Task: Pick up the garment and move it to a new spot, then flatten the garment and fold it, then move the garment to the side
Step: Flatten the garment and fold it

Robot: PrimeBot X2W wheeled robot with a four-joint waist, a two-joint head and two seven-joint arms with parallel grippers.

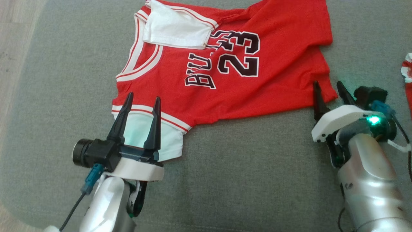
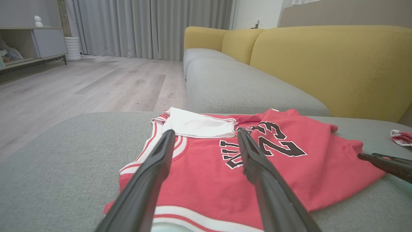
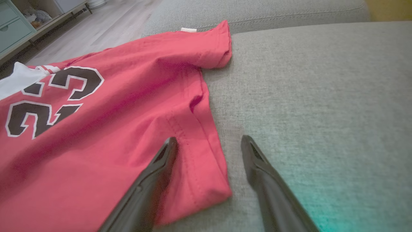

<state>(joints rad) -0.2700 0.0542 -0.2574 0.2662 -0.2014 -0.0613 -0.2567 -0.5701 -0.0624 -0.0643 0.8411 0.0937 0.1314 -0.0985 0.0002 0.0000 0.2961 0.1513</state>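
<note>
The left gripper [image 1: 144, 96] is seen released, its fingers spread wide over the white sleeve [image 1: 136, 129] at the jersey's near shoulder. The right gripper [image 1: 327, 83] is likewise released; in its wrist view one finger is poised above the red hem corner [image 3: 219, 190] and the other above bare grey cushion [image 1: 241, 177], so the corner is straddled. Nothing is grasped yet. The jersey [image 1: 273, 80] is spread on the cushion from 12 to 2 o'clock of the left gripper, and its other white sleeve [image 1: 175, 29] is folded over the chest at about 12 o'clock. A small red-and-white piece [image 1: 408, 69] is seen at 2 o'clock of the right gripper, well apart. The step in hand is judged to be the flattening. The right gripper alone should be closed on the hem corner, and the corner should be drawn outward to smooth the jersey, while the left gripper is kept open.
</note>
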